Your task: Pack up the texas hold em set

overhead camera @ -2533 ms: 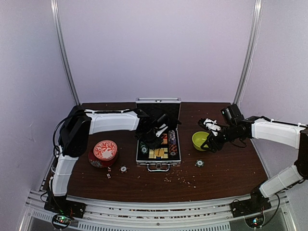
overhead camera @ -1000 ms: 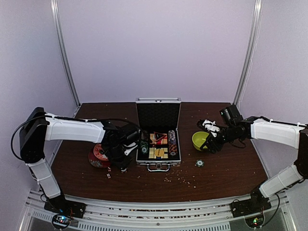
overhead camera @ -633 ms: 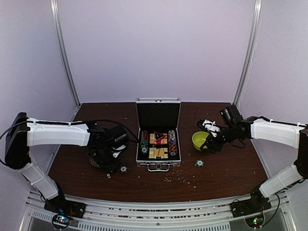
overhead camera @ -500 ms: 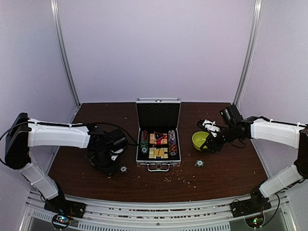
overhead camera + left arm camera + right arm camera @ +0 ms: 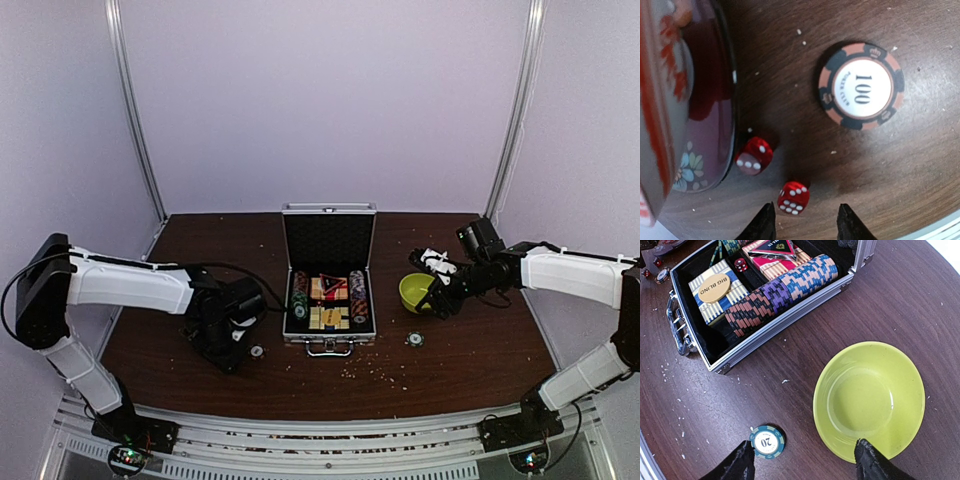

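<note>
The silver case [image 5: 329,341] lies open at the table's middle, its black-lined lid upright. In the right wrist view it holds rows of striped chips [image 5: 780,295], card decks [image 5: 720,299], a round button [image 5: 716,287] and a red die [image 5: 740,264]. My left gripper [image 5: 805,225] is open, low over the table. One red die [image 5: 793,198] lies just ahead of its left finger, a second die [image 5: 754,155] beyond it, and a 100 chip [image 5: 860,86] farther off. My right gripper [image 5: 805,462] hangs open above a blue 20 chip [image 5: 767,441].
A red tin [image 5: 685,100] with a floral lid stands right beside the dice, mostly hidden under my left arm in the top view. A lime-green bowl [image 5: 869,400] sits by my right finger. Crumbs dot the table's front [image 5: 375,372].
My left arm has swung from the case to the front left, over the tin, down toward the dice, and its jaws have widened. The right arm has not moved.
</note>
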Robot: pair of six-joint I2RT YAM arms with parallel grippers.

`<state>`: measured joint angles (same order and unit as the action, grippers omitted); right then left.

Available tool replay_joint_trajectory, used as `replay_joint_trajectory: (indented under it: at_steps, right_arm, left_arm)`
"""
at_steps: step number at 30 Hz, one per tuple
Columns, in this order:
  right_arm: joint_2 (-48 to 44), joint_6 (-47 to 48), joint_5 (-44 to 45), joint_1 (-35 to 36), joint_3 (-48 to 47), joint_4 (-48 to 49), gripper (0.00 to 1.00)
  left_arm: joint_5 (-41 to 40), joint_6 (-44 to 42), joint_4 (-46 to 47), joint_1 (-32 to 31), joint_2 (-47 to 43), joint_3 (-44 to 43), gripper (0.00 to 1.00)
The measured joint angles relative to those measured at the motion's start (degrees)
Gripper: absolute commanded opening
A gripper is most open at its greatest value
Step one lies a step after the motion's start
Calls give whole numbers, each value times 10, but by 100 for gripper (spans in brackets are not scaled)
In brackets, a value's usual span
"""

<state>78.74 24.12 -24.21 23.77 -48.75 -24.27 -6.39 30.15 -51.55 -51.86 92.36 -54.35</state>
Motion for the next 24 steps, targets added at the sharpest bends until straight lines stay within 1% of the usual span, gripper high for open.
replay_joint_trajectory:
  at_steps: [6,10,15,24]
  right_arm:
    - [1,1,0,0,0,-1,69]
    - [2,1,0,0,0,-2,69]
    - [5,2,0,0,0,-4,69]
    - [5,2,0,1,0,-5,69]
  left_arm:
    - [2,-22,21,0,22,0,41]
    - [9,-33,26,0,22,1,36]
    - [19,-38,33,0,22,6,32]
    - [35,-41,35,0,22,10,20]
